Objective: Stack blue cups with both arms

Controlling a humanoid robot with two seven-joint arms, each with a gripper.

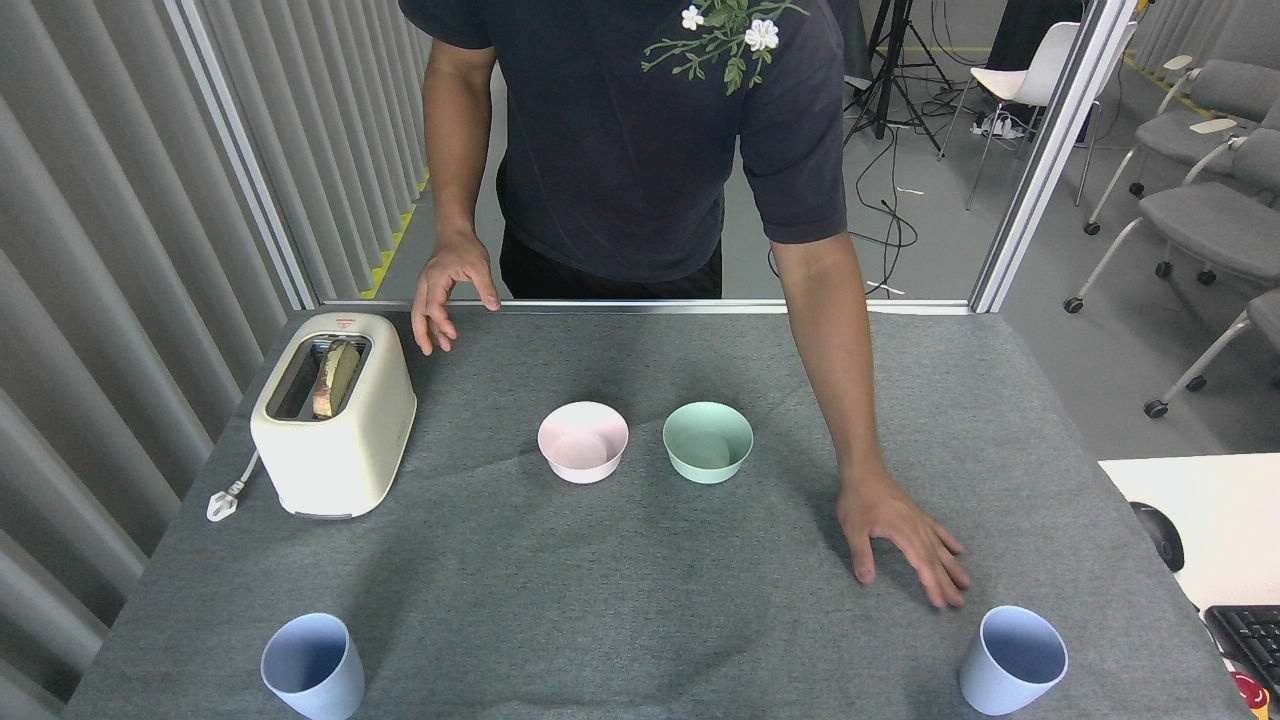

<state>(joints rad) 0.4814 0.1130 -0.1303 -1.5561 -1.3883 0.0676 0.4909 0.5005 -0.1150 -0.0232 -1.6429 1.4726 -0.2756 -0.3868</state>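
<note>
Resting hand (903, 540) (fingers spread) on table (620, 600)

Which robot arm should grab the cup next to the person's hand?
The right arm, probably. That blue cup stands at the near right corner, the right arm's side. The person's hand rests close by, so wait. No robot arm shows yet.

No robot arms in shot, only a person's two hands, both down on the surface.

One hand (450, 290) rests at the far edge, fingers curled; the other hand (900, 535) lies flat, fingers spread, arm stretched forward.
</note>
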